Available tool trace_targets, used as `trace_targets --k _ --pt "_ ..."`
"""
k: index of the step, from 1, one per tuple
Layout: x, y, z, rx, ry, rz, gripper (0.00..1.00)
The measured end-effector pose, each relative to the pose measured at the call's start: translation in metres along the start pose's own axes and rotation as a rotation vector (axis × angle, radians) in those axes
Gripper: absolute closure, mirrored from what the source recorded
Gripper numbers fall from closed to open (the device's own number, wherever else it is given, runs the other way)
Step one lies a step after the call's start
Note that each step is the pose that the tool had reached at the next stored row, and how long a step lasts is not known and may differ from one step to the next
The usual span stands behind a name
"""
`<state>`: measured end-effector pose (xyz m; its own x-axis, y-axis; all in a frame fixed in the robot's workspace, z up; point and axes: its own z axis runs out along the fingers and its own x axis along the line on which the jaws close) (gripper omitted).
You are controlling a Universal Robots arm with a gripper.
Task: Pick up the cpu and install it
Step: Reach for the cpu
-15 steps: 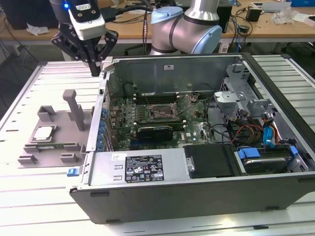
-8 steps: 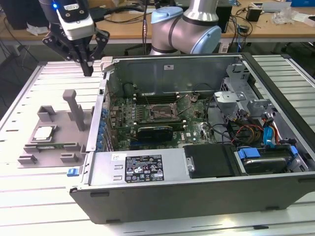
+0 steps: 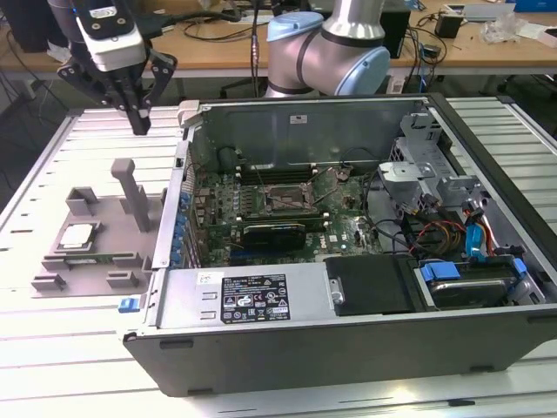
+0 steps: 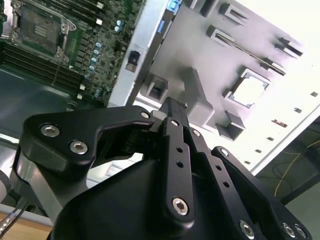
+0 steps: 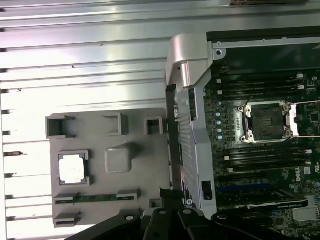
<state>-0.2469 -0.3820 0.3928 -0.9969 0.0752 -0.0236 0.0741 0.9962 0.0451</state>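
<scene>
The cpu (image 3: 77, 236) lies flat, metal top up, in the grey fixture (image 3: 83, 202) — fingers (image 3: 138, 111) aloft, pinched together, empty.

The cpu (image 3: 77, 235) was pale silver, the fixture (image 3: 132, 193) grey. The motherboard (image 3: 335, 228) was green, the tabletop (image 3: 61, 348) pale with ribbed stripes.

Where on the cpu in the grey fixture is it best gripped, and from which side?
Probably by two opposite edges of the cpu, coming straight down from above. It lies flat, metal top up, in a shallow pocket of the grey fixture, whose raised corners seem to leave the edge middles free.
</scene>
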Motion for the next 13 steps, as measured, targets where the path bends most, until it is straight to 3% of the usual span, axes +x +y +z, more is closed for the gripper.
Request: trace_targets --k 5,7,9,11,13 --pt "0.0195 0.0000 -0.0002 0.0000 0.0000 0.000 0.89" --pt "0.0338 0.0001 -0.0003 0.0000 0.0000 0.000 0.89" --pt "0.0399 -0.0001 -0.0002 0.0000 0.0000 0.000 0.89" --pt "0.0538 -0.0007 0.0003 0.0000 0.0000 0.000 0.89" --pt "0.0611 -0.0013 0.0010 0.0000 0.0001 0.000 0.89"
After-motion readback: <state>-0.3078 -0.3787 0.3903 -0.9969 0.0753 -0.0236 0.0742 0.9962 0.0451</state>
